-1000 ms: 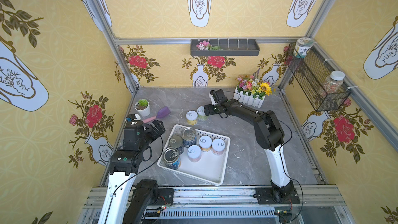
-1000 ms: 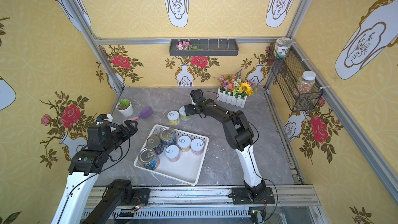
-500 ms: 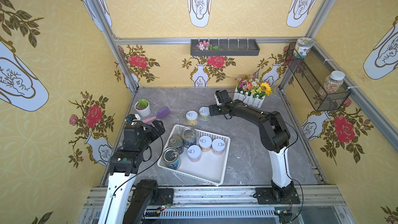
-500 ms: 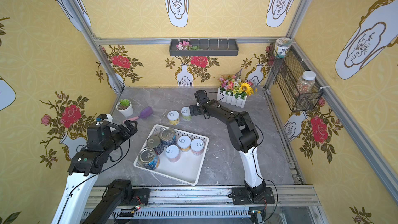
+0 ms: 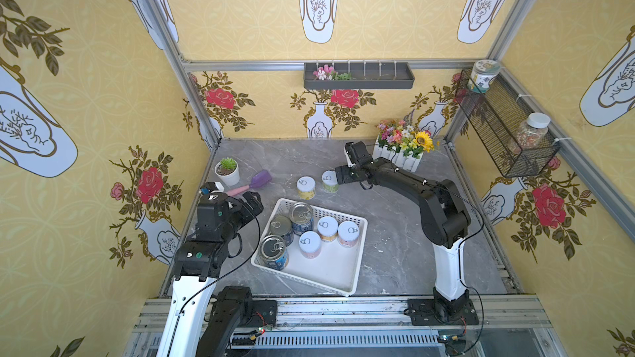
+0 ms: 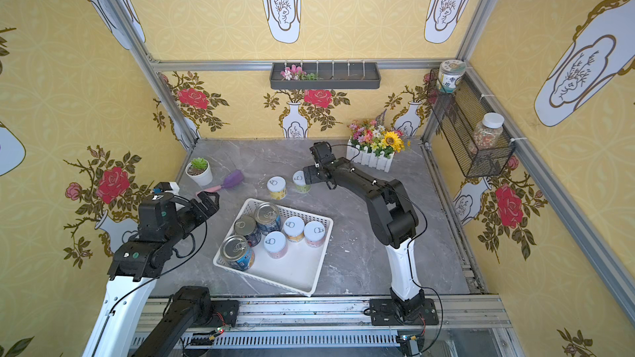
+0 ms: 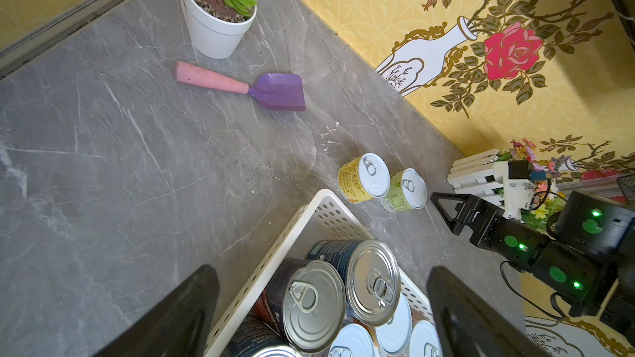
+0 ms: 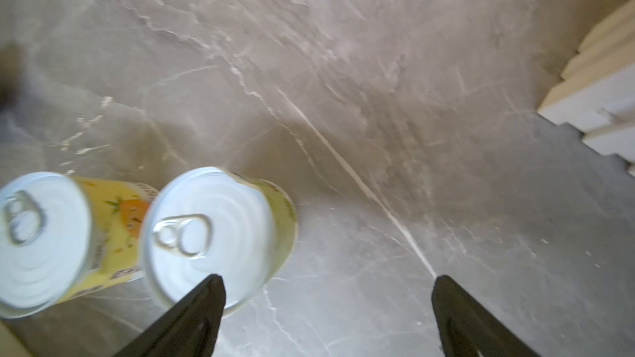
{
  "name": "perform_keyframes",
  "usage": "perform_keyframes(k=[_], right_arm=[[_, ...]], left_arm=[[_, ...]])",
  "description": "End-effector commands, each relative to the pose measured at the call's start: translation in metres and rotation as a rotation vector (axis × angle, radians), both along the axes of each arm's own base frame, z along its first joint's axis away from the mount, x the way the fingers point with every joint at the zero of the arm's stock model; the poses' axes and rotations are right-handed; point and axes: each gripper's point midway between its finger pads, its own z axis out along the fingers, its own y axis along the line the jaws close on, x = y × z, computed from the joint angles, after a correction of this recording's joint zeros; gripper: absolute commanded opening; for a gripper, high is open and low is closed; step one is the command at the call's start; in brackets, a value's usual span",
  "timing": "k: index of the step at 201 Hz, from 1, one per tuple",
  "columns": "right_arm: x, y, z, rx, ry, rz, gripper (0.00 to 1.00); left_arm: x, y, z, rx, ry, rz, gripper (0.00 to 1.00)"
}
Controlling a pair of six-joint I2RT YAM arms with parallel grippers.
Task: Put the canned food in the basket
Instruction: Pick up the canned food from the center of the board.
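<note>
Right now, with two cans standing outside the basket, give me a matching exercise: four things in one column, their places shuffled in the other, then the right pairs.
Things:
1. yellow-label can
2. blue-label silver-topped can
3. purple scoop
4. clear white-lidded jar

Places:
A. in the black wire basket on the wall
B. lying on the table near the succulent pot
C. inside the white basket
D. standing on the table beside the green-label can

Pairs: 1-D, 2-C, 3-B, 4-A.
</note>
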Motion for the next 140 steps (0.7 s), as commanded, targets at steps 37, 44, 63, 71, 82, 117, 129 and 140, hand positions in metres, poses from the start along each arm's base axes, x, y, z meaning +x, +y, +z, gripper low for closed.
perform_keyframes(k=[37, 44, 63, 71, 82, 117, 129, 140], right_arm=[[0.000, 0.048, -0.008, 0.010, 0.019, 0.106, 0.97], [0.002, 0.049, -0.010, 0.008, 0.022, 0.106, 0.97], [0.003, 0.051, -0.014, 0.002, 0.026, 0.104, 0.97], [0.003, 0.053, -0.014, 0.000, 0.026, 0.106, 0.97], [0.003, 0.054, -0.016, -0.006, 0.031, 0.109, 0.97], [0.004, 0.054, -0.028, -0.039, 0.049, 0.103, 0.97], [0.005, 0.054, -0.032, -0.051, 0.054, 0.099, 0.97], [0.006, 0.051, -0.035, -0.066, 0.057, 0.091, 0.97]], left_arm=[[0.001, -0.001, 0.003, 0.002, -0.021, -0.008, 1.00], [0.001, -0.001, 0.003, 0.003, -0.021, -0.010, 1.00], [0.001, -0.001, 0.003, 0.002, -0.020, -0.010, 1.00], [0.002, -0.001, 0.003, 0.002, -0.019, -0.009, 1.00], [0.001, -0.001, 0.003, 0.001, -0.020, -0.010, 1.00], [0.001, -0.001, 0.004, 0.003, -0.023, -0.010, 1.00], [0.001, -0.001, 0.004, 0.003, -0.023, -0.010, 1.00], [0.001, -0.001, 0.004, 0.003, -0.022, -0.010, 1.00]])
